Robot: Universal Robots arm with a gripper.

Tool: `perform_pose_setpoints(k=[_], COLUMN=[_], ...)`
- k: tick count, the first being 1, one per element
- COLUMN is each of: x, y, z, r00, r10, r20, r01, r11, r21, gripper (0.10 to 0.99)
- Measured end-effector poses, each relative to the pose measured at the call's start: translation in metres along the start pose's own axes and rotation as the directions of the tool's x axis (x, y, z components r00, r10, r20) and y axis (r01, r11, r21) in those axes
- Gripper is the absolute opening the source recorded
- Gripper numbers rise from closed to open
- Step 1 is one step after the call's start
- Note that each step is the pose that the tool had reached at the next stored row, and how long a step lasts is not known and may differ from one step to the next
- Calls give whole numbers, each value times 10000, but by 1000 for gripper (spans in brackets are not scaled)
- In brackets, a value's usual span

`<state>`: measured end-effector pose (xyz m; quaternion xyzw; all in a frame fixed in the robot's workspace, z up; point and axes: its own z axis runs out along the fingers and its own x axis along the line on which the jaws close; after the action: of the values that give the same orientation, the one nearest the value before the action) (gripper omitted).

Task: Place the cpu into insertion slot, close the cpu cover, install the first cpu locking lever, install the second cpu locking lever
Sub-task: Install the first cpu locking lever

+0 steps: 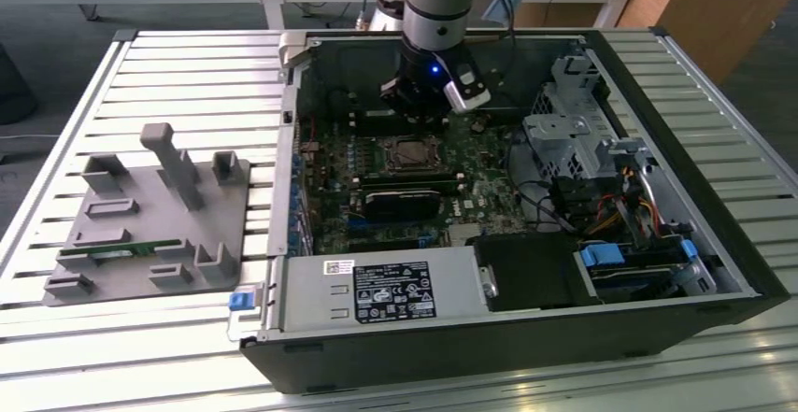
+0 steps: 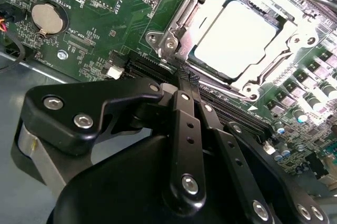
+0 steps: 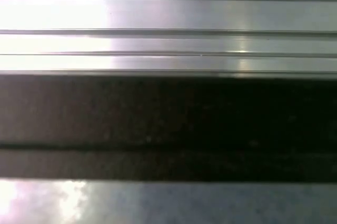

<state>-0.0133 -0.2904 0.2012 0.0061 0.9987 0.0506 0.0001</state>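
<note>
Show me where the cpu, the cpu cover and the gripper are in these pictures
cpu [image 2: 235, 37], second wrist view, middle of its pale metal top.
cpu cover [image 2: 274, 74], second wrist view, silver frame edge lying over the cpu.
gripper [image 2: 187, 79], second wrist view, the closed black fingertips beside the socket.

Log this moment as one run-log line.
cpu: seated in slot | cover: down over cpu | gripper: shut, empty, beside the socket | levers: state unclear

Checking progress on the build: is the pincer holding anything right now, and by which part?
Nothing. The pincer is shut and empty; the cpu already sits in the insertion slot.
</note>
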Motion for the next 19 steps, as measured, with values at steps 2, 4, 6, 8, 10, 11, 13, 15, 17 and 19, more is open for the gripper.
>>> perform_pose_setpoints(k=[2,4,6,8,10,11,13,15,17,19], x=[0,0,0,-1,-4,-5,-7,-8,-9,-9], y=[1,1,1,0,0,0,-1,-2,-2,-2], z=[-9,-10,-9,-5,1,4,11,19,22,22], r00=[10000,10000,10000,10000,10000,10000,10000,10000,10000,10000], r10=[0,0,0,0,-1,1,0,-1,0,-1], r20=[1,2,3,1,1,2,3,2,2,4], r01=[0,0,0,0,1,-1,0,1,0,1], r11=[10000,10000,10000,10000,10000,9999,9999,9998,9997,9997], r21=[-2,-4,6,58,95,116,165,220,261,262], gripper=[106,106,106,106,106,106,106,106,106,106])
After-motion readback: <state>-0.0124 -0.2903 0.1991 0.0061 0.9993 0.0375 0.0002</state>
